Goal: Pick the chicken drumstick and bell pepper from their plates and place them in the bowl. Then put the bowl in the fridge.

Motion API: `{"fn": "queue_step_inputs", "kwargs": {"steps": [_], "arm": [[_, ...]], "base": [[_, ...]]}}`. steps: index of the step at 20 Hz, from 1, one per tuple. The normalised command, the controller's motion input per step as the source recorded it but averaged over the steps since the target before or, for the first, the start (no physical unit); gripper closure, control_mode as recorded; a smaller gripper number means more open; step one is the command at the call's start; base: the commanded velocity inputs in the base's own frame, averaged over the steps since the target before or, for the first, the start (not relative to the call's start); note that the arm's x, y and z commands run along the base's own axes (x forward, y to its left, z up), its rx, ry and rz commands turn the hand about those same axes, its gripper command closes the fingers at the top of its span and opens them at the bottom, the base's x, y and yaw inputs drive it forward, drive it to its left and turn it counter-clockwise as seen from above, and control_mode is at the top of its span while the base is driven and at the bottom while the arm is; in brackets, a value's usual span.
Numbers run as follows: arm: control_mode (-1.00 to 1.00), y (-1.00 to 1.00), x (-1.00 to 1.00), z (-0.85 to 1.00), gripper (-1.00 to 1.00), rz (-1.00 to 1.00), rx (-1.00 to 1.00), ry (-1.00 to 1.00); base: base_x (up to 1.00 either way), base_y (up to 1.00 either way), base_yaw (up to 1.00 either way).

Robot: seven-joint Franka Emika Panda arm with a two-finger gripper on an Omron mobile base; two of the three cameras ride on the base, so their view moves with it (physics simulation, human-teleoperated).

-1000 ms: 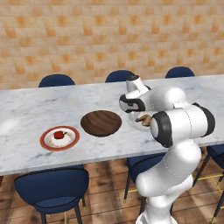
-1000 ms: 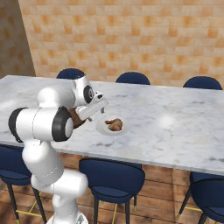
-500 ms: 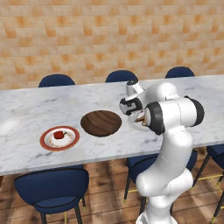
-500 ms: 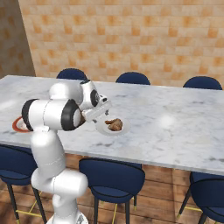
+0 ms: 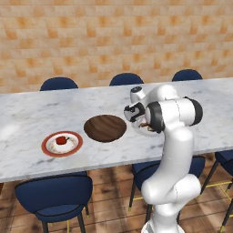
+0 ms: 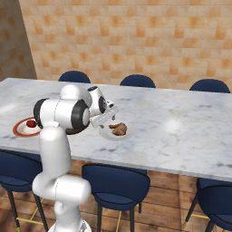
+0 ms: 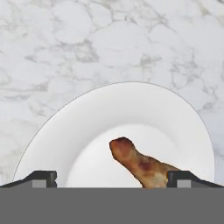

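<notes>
The chicken drumstick [image 7: 141, 165] lies golden-brown on the plain white plate [image 7: 131, 109], just ahead of and between my open gripper [image 7: 112, 179] tips. From the right, the gripper [image 6: 108, 119] hangs close over the left of that plate [image 6: 108, 137] and the drumstick [image 6: 118, 129]. The dark wooden bowl [image 5: 105, 128] sits left of the gripper [image 5: 138, 121]. Further left, the red bell pepper [image 5: 61, 139] rests on the red-rimmed plate [image 5: 48, 148]. The fridge is out of view.
A long marble counter [image 5: 27, 118] carries everything, with blue chairs [image 5: 58, 84] along its far side and stools [image 5: 54, 195] at the near edge. A tiled wall [image 6: 136, 36] stands behind. My own arm hides part of the white plate [image 5: 141, 131] from the left.
The arm's elbow has swung up and back so the arm stands more upright. The hand has stayed over the white plate, jaws still open.
</notes>
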Motion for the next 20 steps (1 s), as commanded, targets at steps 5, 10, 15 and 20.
{"fn": "queue_step_inputs", "kwargs": {"steps": [5, 10, 15, 20], "arm": [[-1.0, -0.09, 0.32, -0.24, -1.0, 0.0, 0.0, 0.0], [-1.0, -0.13, 0.21, -0.22, -1.0, 0.0, 0.0, 0.0], [-1.0, -0.14, -0.01, -0.12, -1.0, 0.0, 0.0, 0.0], [-1.0, -0.05, 0.02, -0.17, -1.0, -0.01, 0.0, 0.0]], "base": [[0.0, 0.0, 0.0], [0.0, 0.0, 0.0], [0.0, 0.0, 0.0], [0.0, 0.0, 0.0]]}}
